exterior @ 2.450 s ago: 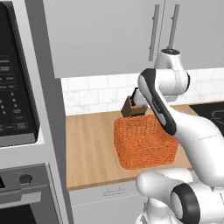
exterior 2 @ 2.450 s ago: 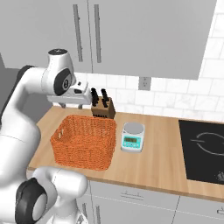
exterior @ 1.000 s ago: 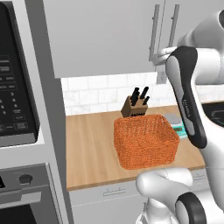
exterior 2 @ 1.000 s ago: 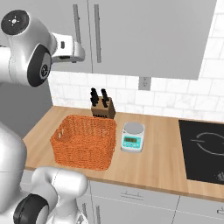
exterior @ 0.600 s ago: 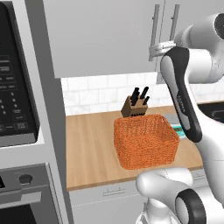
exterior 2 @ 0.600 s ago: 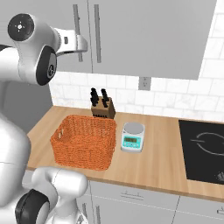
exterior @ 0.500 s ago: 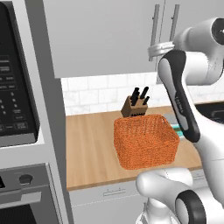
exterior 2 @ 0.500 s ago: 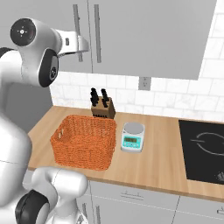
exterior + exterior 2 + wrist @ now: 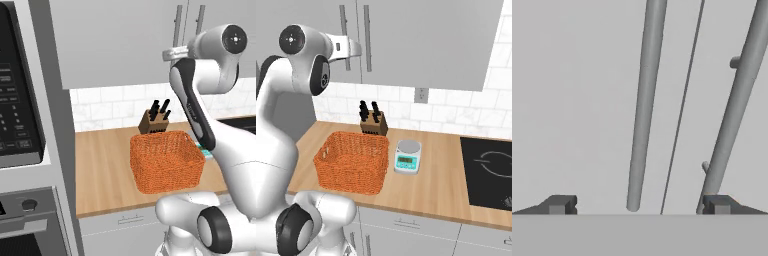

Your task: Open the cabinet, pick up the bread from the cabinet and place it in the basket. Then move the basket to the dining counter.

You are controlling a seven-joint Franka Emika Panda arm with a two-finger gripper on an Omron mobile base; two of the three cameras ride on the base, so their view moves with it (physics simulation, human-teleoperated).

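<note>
White brick tiling backs a light-wood table, with grey wall cabinets hung above it. On the table the orange woven basket sits toward the left end; in the right base view the knife block stands just behind it at about 1 o'clock, and a small kitchen scale lies just beside the basket at 3 o'clock. From the left base view the scale is mostly hidden behind the basket and the arm. A black cooktop is cut off by the frame's right edge.

Up at the cabinets, the hand is raised against the doors, near the lower ends of two vertical bar handles. Its jaws stand spread wide and hold nothing. In the hand view the two dark fingertips rise at 7 and 5 o'clock, with the handle of the cabinet running up between them; a second bar slants along the right, and a thin seam separates the two doors. Whether a fingertip touches either bar cannot be told.

Both doors are shut, so the bread inside is hidden. In the left base view a microwave and an oven front are cut off at the left edge.
</note>
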